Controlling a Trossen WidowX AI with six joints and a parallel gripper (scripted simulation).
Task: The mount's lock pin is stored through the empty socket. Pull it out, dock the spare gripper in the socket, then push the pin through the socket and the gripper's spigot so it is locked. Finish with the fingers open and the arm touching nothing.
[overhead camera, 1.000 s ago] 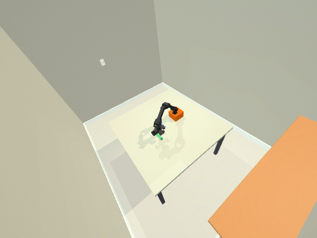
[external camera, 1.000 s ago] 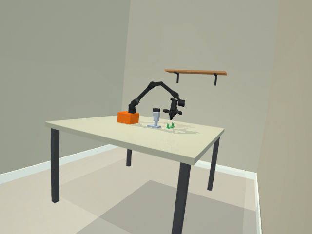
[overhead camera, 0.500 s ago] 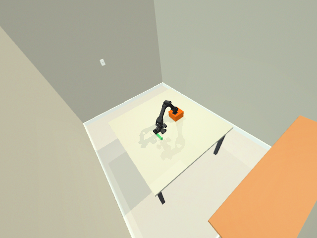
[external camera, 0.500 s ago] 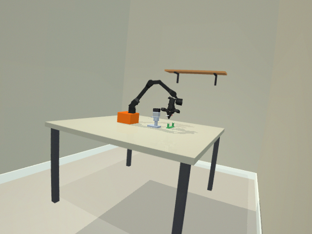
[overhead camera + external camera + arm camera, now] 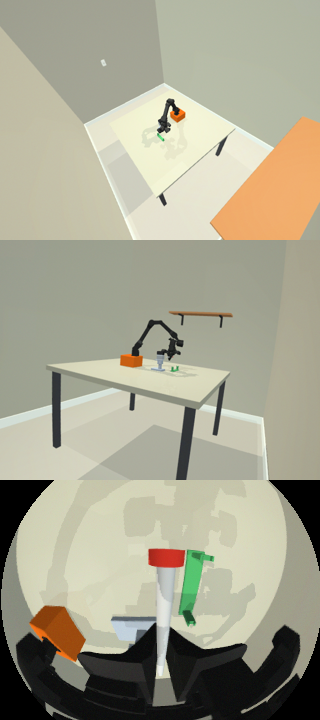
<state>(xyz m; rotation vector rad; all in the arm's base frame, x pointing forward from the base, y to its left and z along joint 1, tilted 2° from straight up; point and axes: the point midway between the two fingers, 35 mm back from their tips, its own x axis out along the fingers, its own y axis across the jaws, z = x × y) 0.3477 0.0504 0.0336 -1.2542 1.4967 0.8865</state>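
My gripper (image 5: pixel 169 359) (image 5: pixel 159 626) points down above the table, shut on the lock pin. The pin (image 5: pixel 166 592) has a white shaft and a red head, which is away from the fingers in the wrist view. The pale blue-grey mount (image 5: pixel 160 366) (image 5: pixel 131 627) stands on the table beside my gripper; the top view mostly hides it behind the arm. The spare gripper (image 5: pixel 160 352) appears as a dark block with a pale body, upright on top of the mount. How deep its spigot sits, and whether the holes line up, is too small to tell.
A green cradle (image 5: pixel 160 137) (image 5: pixel 174 370) (image 5: pixel 192 582) with two upright forks lies on the table below my gripper, with nothing on it. The arm's orange base block (image 5: pixel 177 115) (image 5: pixel 131 360) (image 5: pixel 59 630) stands farther back. A shelf (image 5: pixel 200 313) hangs on the wall.
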